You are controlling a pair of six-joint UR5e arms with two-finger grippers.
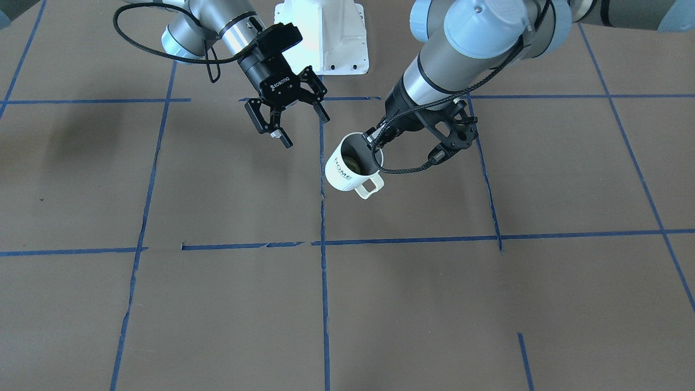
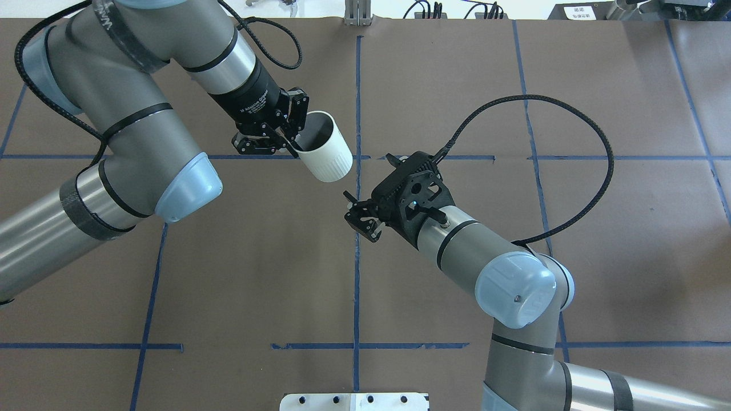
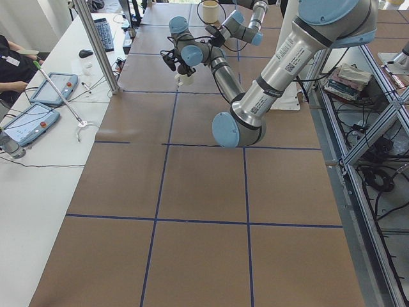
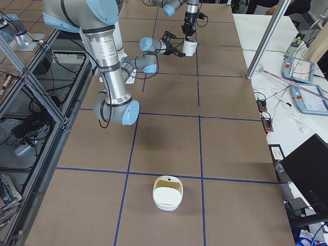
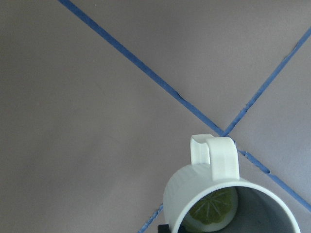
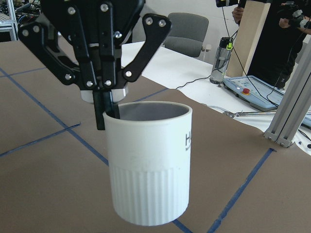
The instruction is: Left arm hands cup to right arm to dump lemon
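Handover: in my judgement, the right end effector (image 1: 305, 129) should clasp the cup (image 2: 326, 155) on its ribbed wall, mouth kept up.
Cup axis: tilted; in the overhead view, mouth upper left, base lower right.
Cup place: off the bench (image 2: 457, 285), upper centre; lemon (image 5: 214, 211) inside.
Left end effector (image 2: 291, 145): pinching the rim.
Right end effector: spread wide, near, not touching.

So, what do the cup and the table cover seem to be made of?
The cup looks like glazed ceramic, perhaps hard plastic: thick white wall, faint sheen, moulded ribs on the lower half. The table cover looks like matte brown paper or card: flat, dull, no glare, marked with blue tape.
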